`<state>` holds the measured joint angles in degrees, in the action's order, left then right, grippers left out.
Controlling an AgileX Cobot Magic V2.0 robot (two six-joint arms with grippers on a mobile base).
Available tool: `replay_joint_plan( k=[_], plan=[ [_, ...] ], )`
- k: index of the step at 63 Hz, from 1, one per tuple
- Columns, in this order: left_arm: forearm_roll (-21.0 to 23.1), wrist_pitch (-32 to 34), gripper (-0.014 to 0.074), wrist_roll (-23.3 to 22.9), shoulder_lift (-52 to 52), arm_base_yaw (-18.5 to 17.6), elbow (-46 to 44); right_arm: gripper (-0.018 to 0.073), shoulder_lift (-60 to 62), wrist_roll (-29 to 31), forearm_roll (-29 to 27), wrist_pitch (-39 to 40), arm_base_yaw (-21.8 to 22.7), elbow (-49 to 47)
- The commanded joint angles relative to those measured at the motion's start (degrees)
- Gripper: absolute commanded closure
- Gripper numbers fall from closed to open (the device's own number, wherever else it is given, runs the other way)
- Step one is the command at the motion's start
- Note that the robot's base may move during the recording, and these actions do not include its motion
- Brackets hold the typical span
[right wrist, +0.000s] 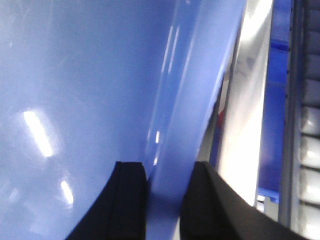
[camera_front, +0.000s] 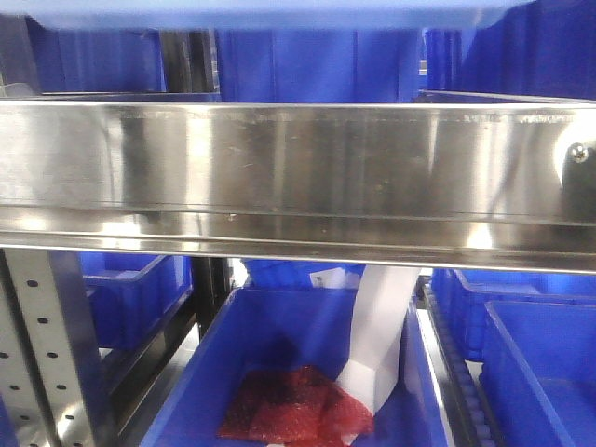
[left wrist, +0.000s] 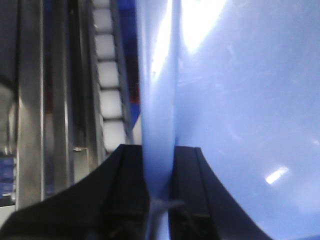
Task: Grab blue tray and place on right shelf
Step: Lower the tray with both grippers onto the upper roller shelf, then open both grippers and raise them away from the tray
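Note:
The blue tray (camera_front: 279, 11) shows only as a light-blue band along the top edge of the front view, above the right shelf's shiny steel front rail (camera_front: 279, 168). In the left wrist view the tray (left wrist: 240, 90) fills the right side, and my left gripper (left wrist: 159, 150) is shut on its rim. The right wrist view shows the tray (right wrist: 75, 75) filling the left side, with its rim pinched in my right gripper (right wrist: 169, 167), which is shut on it. The steel rail (right wrist: 245, 110) runs just to the right of that rim.
A screw (camera_front: 579, 151) sits at the rail's right end, and a perforated grey upright (camera_front: 28, 354) stands at lower left. Below the rail are deep dark-blue bins (camera_front: 540, 372); one (camera_front: 233, 354) holds a red packet (camera_front: 293, 405) and white paper (camera_front: 382, 335). White rollers (left wrist: 110, 75) line the rack.

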<state>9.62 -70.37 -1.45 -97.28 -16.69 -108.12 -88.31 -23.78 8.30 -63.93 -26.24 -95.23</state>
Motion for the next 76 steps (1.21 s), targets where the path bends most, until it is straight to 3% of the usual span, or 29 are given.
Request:
replay_joint_plan(
  k=[1, 20, 26, 32, 38, 41, 47, 69, 76],
  plan=[
    [4.5, 4.8, 0.0645, 0.2, -1.8, -0.2, -4.2, 0.0503, -2.1, 1.8, -2.9, 3.9, -0.5, -3.8],
    [4.6, 4.8, 0.0638, 0.2, -8.9, 0.2, -4.4, 0.0503, -10.4, 1.8, -2.9, 4.3, -0.1, -4.0],
    [4.6, 4.8, 0.0573, 1.4, -9.9, 0.2, -4.4, 0.0465, -11.0, 1.8, -2.9, 4.3, 0.6, -4.0],
    [4.7, 5.0, 0.0396, 2.2, -10.1, 0.2, -4.4, 0.0279, -11.0, 1.8, -2.9, 4.6, 1.1, -4.0],
    [4.5, 6.1, 0.0174, 2.2, -10.1, 0.2, -4.4, -0.0002, -10.9, 1.8, -2.9, 4.2, 1.8, -4.4],
    [4.4, 6.3, 0.0094, 2.2, -10.1, 0.2, -4.4, -0.0094, -10.9, 1.8, -2.8, 3.8, 1.9, -4.7],
    [2.9, 6.1, 0.0035, 2.2, -10.1, 0.2, -4.4, -0.0069, -10.9, 1.8, -2.4, 3.2, 2.2, -5.5],
    [-0.3, 4.3, 0.0039, 2.2, -6.2, 0.2, -4.4, -0.0060, -9.8, 1.8, 1.0, -1.0, 2.4, -8.0],
    [-0.1, 3.3, 0.0062, 2.2, -2.9, 0.2, -4.4, 0.0034, -7.2, 1.9, 1.0, -1.1, 1.6, -7.9]
  ],
)
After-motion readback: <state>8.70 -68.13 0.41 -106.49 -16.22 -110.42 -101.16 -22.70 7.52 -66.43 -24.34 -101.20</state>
